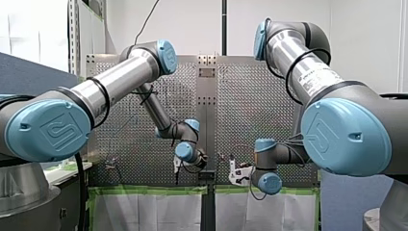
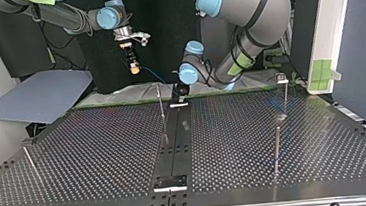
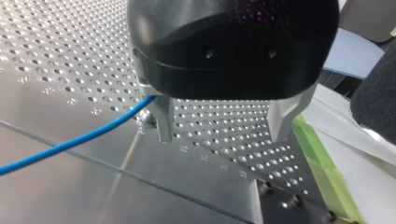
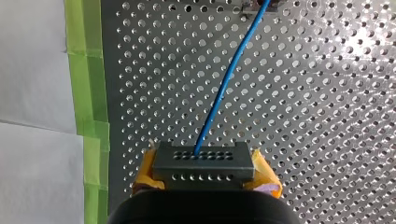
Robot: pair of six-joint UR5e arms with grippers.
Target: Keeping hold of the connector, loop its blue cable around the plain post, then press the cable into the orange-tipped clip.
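Gripping: our right gripper point(image 4: 205, 179) clamps the connector point(image 4: 203, 161), a grey block dotted with holes, between yellow pads.
Cable point(image 4: 224, 93): thin, smooth and blue, leaving the connector's middle across the plate.
Our left gripper point(image 3: 223, 123): black with metal fingers, spread apart and holding nothing; the cable meets one finger's outer side.
Table point(image 4: 327, 116): shiny perforated metal edged with green tape point(image 4: 86, 70).
Arms: both reach down at the table's far edge in the top view.
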